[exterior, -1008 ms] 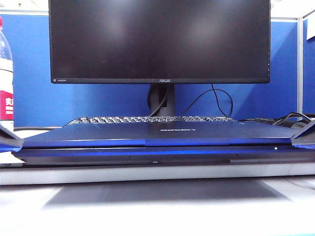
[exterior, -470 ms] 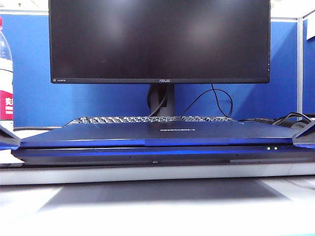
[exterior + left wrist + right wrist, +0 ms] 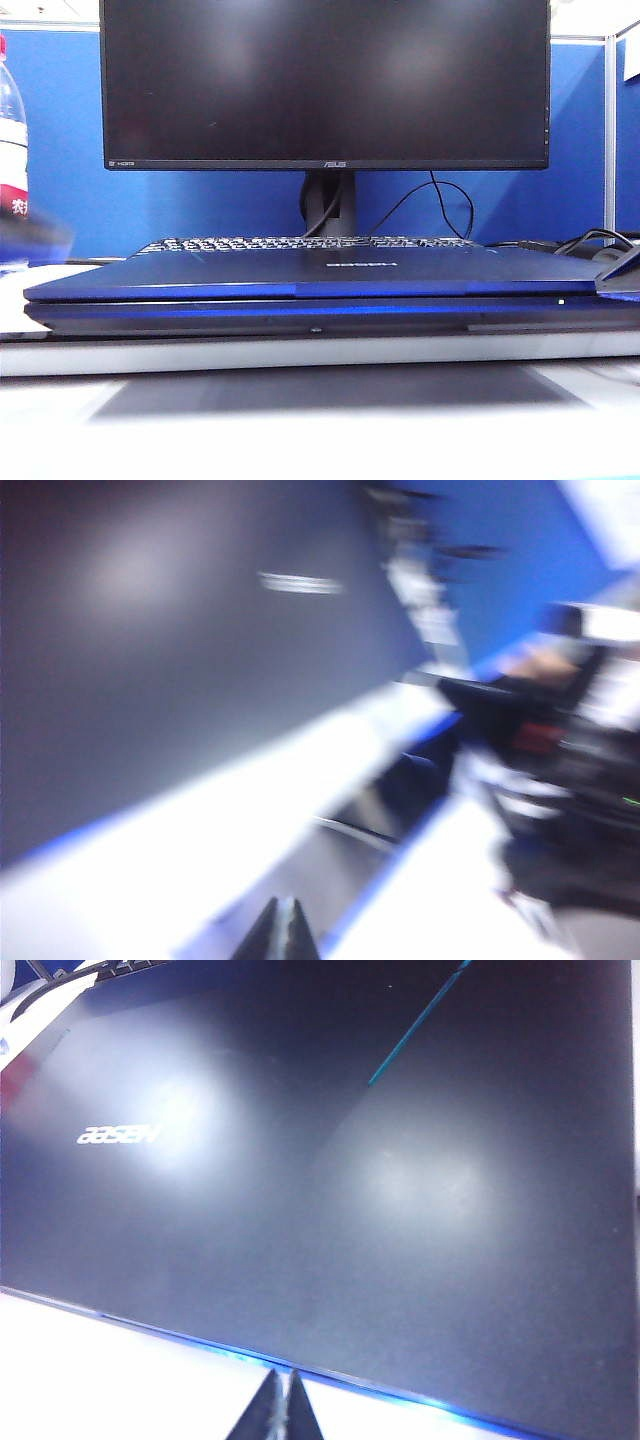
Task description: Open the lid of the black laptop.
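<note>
Lid lies flat and closed on the black laptop, table centre. Left tool, earlier at the lid's left corner, pulled off, blurred; right tool stays at right corner. Both pinched closed, empty. Opening not begun.

Exterior low, frontal; wrists close above lid.

My right end effector sits closed at the lid's edge, bare bench beneath. My left end effector is blurred, with cluttered gear beyond it.
</note>
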`<state>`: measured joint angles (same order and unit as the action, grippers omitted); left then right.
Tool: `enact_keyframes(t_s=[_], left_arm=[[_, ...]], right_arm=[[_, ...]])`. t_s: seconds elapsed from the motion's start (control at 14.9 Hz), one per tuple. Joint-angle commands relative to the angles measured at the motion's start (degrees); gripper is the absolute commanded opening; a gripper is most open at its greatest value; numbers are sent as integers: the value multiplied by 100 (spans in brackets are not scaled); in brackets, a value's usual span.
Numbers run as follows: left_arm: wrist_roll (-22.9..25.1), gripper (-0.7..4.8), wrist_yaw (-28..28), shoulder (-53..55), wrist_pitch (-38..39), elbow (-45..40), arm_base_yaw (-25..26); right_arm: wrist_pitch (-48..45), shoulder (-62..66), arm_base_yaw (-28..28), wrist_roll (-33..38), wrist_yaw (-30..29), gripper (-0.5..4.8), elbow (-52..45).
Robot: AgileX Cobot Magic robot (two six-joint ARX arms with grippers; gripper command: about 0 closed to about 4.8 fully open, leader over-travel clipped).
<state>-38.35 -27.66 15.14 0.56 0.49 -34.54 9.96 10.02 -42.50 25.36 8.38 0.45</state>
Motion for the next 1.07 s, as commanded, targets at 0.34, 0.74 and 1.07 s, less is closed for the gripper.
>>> enact_keyframes(t_s=[0.34, 0.74, 1.07], left_arm=[[227, -5, 1060, 240, 254, 1314, -1283], [1134, -5, 3241, 3023, 1198, 2750, -3029], [723, -5, 5180, 4516, 1541, 2811, -3381]], right_arm=[[-17, 0, -4, -28, 72, -6, -17], [-35, -2, -4, -31, 74, -6, -17], [-28, -4, -4, -140, 72, -6, -17]])
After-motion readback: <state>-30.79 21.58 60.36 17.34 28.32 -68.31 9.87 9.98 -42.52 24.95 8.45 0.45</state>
